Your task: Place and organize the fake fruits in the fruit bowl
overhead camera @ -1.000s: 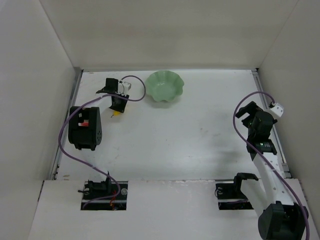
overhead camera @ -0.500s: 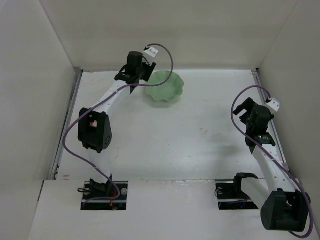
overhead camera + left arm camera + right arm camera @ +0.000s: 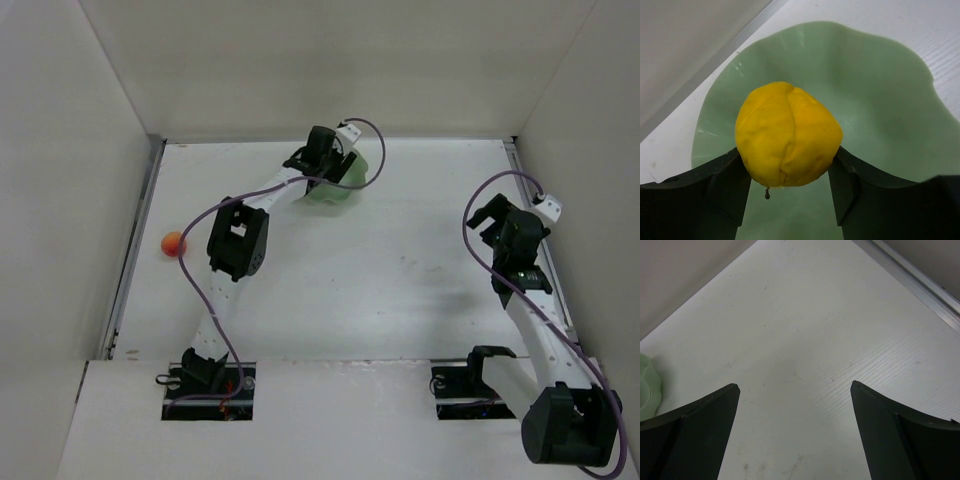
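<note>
My left gripper (image 3: 789, 172) is opening to let go of the yellow pear (image 3: 788, 134) above the inside of the pale green scalloped fruit bowl (image 3: 880, 105). In the top view the left gripper (image 3: 330, 168) covers most of the bowl (image 3: 352, 185), and the pear is hidden there. The round orange-red peach (image 3: 173, 243) lies on the table at the far left, near the side rail. My right gripper (image 3: 795, 390) is open and empty over bare table at the right, and it also shows in the top view (image 3: 497, 222).
White walls enclose the table on three sides. A metal rail (image 3: 135, 240) runs along the left edge and another (image 3: 920, 277) along the right. The bowl's edge (image 3: 647, 385) shows at the left of the right wrist view. Purple cables loop over both arms.
My left arm has swung from the back left to over the bowl, carrying the pear. The peach has come into view at the far left. The right arm has barely moved.
</note>
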### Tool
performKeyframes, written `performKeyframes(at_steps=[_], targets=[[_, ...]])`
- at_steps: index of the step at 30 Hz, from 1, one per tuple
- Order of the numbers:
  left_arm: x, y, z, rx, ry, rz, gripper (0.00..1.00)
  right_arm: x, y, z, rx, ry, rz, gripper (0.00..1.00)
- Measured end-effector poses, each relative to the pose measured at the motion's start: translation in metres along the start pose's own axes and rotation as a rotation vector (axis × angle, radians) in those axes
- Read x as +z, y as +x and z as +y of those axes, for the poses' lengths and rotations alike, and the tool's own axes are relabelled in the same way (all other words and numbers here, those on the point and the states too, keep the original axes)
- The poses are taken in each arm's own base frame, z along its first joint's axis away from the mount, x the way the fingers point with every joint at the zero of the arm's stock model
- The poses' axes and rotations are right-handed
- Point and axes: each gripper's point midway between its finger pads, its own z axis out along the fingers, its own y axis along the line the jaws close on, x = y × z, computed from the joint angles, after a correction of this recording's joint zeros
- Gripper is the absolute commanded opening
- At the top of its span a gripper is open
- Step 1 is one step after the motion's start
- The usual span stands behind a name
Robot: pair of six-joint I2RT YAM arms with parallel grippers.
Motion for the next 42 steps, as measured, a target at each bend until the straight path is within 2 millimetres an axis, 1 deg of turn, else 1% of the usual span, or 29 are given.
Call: performKeyframes(at_steps=[1, 2, 3, 6, 8, 9, 12, 13, 15, 16, 17, 19, 20, 21, 22, 23, 24, 25, 26, 28, 30, 32, 37, 40, 42], targets=[[0.0, 0.002, 0.0, -0.001, 0.0, 0.007, 0.77, -0.001, -0.001, 0.0, 0.001, -0.002, -0.004, 1.0], [0.0, 0.003, 0.001, -0.001, -0.001, 0.009, 0.94, -0.001, -0.002, 0.001, 0.002, -0.004, -0.008, 1.0], [-0.001, -0.001, 0.002, -0.002, -0.005, 0.001, 1.0, -0.002, -0.003, 0.001, 0.001, -0.005, -0.01, 1.0], [-0.01, -0.013, 0.007, -0.003, -0.013, -0.022, 1.0, -0.002, -0.003, 0.001, 0.0, -0.006, -0.01, 1.0], [-0.023, -0.022, 0.01, -0.001, -0.015, -0.032, 1.0, -0.002, -0.001, 0.001, -0.003, -0.008, -0.006, 1.0], [-0.034, -0.028, 0.013, 0.001, -0.018, -0.037, 1.0, -0.003, 0.0, 0.002, -0.004, -0.01, -0.005, 1.0], [-0.074, -0.037, 0.024, -0.001, -0.023, -0.029, 1.0, -0.003, 0.001, 0.004, -0.006, -0.018, -0.002, 1.0], [-0.091, -0.038, 0.031, -0.005, -0.029, -0.02, 1.0, -0.003, 0.002, 0.005, -0.007, -0.022, -0.003, 1.0], [-0.128, -0.034, 0.057, -0.02, -0.06, 0.004, 1.0, -0.003, 0.004, 0.009, -0.007, -0.035, -0.004, 1.0], [-0.148, -0.026, 0.076, -0.035, -0.087, 0.026, 1.0, -0.003, 0.007, 0.01, -0.009, -0.042, -0.003, 1.0], [-0.167, -0.013, 0.1, -0.054, -0.123, 0.055, 1.0, -0.003, 0.01, 0.012, -0.012, -0.048, 0.001, 1.0], [-0.203, 0.024, 0.149, -0.103, -0.21, 0.13, 1.0, -0.002, 0.02, 0.014, -0.021, -0.058, 0.019, 1.0], [-0.22, 0.049, 0.172, -0.132, -0.256, 0.181, 1.0, -0.001, 0.025, 0.016, -0.025, -0.063, 0.031, 1.0], [-0.235, 0.08, 0.192, -0.165, -0.299, 0.245, 1.0, 0.0, 0.03, 0.018, -0.03, -0.066, 0.043, 1.0], [-0.249, 0.113, 0.206, -0.197, -0.333, 0.313, 1.0, 0.001, 0.035, 0.02, -0.038, -0.069, 0.058, 1.0], [-0.261, 0.143, 0.213, -0.224, -0.352, 0.377, 1.0, 0.002, 0.04, 0.022, -0.044, -0.073, 0.07, 1.0], [-0.271, 0.175, 0.212, -0.253, -0.357, 0.452, 1.0, 0.003, 0.045, 0.024, -0.052, -0.077, 0.083, 1.0], [-0.279, 0.204, 0.206, -0.279, -0.349, 0.521, 1.0, 0.004, 0.049, 0.026, -0.059, -0.081, 0.096, 1.0], [-0.286, 0.228, 0.198, -0.299, -0.334, 0.579, 1.0, 0.005, 0.054, 0.028, -0.067, -0.084, 0.108, 1.0], [-0.296, 0.261, 0.182, -0.332, -0.309, 0.658, 1.0, 0.006, 0.06, 0.032, -0.08, -0.092, 0.128, 1.0], [-0.305, 0.284, 0.174, -0.36, -0.306, 0.701, 1.0, 0.008, 0.062, 0.038, -0.094, -0.101, 0.138, 1.0], [-0.311, 0.294, 0.173, -0.378, -0.32, 0.71, 1.0, 0.008, 0.061, 0.046, -0.107, -0.117, 0.142, 1.0], [-0.315, 0.309, 0.183, -0.412, -0.374, 0.688, 1.0, 0.008, 0.054, 0.064, -0.127, -0.155, 0.131, 1.0], [-0.312, 0.316, 0.183, -0.421, -0.382, 0.687, 1.0, 0.009, 0.05, 0.068, -0.133, -0.163, 0.125, 1.0], [-0.307, 0.321, 0.184, -0.422, -0.379, 0.689, 1.0, 0.01, 0.048, 0.071, -0.134, -0.165, 0.122, 1.0]])
